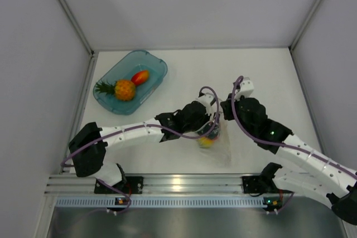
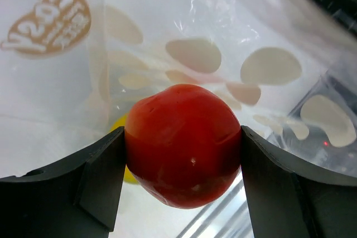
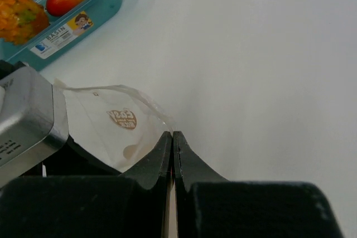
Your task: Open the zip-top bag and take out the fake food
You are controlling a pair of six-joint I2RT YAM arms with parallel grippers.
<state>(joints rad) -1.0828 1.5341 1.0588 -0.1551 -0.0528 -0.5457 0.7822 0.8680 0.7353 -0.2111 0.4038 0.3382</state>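
One red fruit (image 2: 181, 137) clamped by the left gripper (image 2: 183, 163) inside the zip-top bag (image 3: 121, 118), one lemon (image 2: 130, 175) behind it, right gripper (image 3: 172, 137) pinching the bag's edge — two more pieces, pineapple (image 1: 124, 89) and red-orange fruit (image 1: 140, 77), in one teal tray (image 1: 158, 65).

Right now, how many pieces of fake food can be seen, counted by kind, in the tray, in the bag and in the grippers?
pineapple: 1, in the tray
red-orange fruit: 1, in the tray
red fruit: 1, held by the left gripper
lemon: 1, in the zip-top bag
Total: 4
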